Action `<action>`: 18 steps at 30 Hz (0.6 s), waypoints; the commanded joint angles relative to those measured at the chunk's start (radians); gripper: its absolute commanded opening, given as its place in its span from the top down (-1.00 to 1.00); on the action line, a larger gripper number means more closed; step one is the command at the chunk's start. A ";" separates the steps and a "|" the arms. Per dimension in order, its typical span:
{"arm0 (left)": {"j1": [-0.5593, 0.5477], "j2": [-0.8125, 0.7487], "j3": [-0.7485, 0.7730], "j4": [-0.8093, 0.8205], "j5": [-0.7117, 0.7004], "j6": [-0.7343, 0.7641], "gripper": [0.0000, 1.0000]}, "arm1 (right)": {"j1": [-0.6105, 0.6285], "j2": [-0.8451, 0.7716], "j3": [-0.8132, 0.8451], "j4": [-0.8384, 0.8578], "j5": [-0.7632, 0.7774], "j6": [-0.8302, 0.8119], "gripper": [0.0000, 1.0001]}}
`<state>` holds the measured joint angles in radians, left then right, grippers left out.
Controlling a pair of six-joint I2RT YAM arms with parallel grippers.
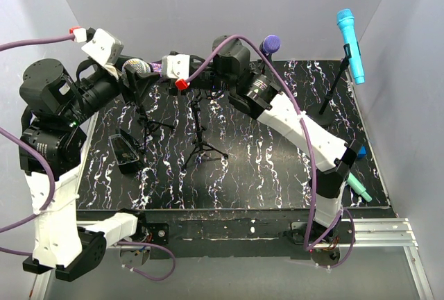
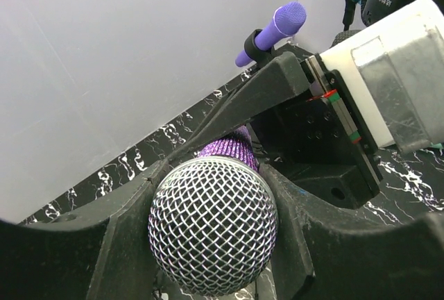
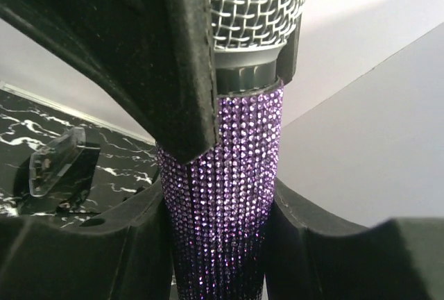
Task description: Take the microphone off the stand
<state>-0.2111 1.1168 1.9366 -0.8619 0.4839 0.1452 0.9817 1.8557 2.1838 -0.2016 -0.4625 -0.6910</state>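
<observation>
The microphone [image 1: 142,67] has a silver mesh head [image 2: 214,223] and a purple glitter body [image 3: 222,189]. It hangs level in the air at the back left, above two black tripod stands [image 1: 202,142] and clear of them. My left gripper [image 1: 133,71] is shut on the mesh head, with a black finger [image 2: 118,244] on each side. My right gripper [image 1: 166,69] is shut on the glitter body just behind the head; its fingers [image 3: 132,244] press both sides. The two grippers nearly touch.
A second purple microphone [image 1: 270,43] sits on a stand at the back centre, and a blue one [image 1: 350,44] on a stand at the back right. A black clip with a clear part [image 1: 125,153] lies at the left. A teal object [image 1: 360,189] lies at the right edge.
</observation>
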 commanded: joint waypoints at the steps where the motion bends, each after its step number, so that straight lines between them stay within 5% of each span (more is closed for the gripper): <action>1: 0.004 -0.012 0.007 0.054 0.021 -0.001 0.62 | 0.003 -0.052 0.011 0.096 0.034 -0.022 0.51; 2: 0.007 -0.011 0.009 0.054 0.025 0.001 0.13 | 0.003 -0.053 0.010 0.114 0.047 -0.013 0.86; 4: 0.004 -0.011 0.013 0.054 0.031 0.013 -0.49 | 0.000 -0.053 0.007 0.152 0.080 0.016 0.97; 7: 0.006 -0.023 -0.001 0.066 0.016 0.036 -0.87 | -0.008 -0.053 0.008 0.182 0.116 0.063 0.97; 18: 0.004 -0.057 -0.086 0.090 -0.266 0.081 -0.96 | -0.046 -0.069 0.097 0.335 0.274 0.194 0.97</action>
<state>-0.2111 1.0660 1.9011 -0.8074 0.3737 0.2195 0.9516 1.8542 2.1899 -0.0402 -0.2657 -0.5716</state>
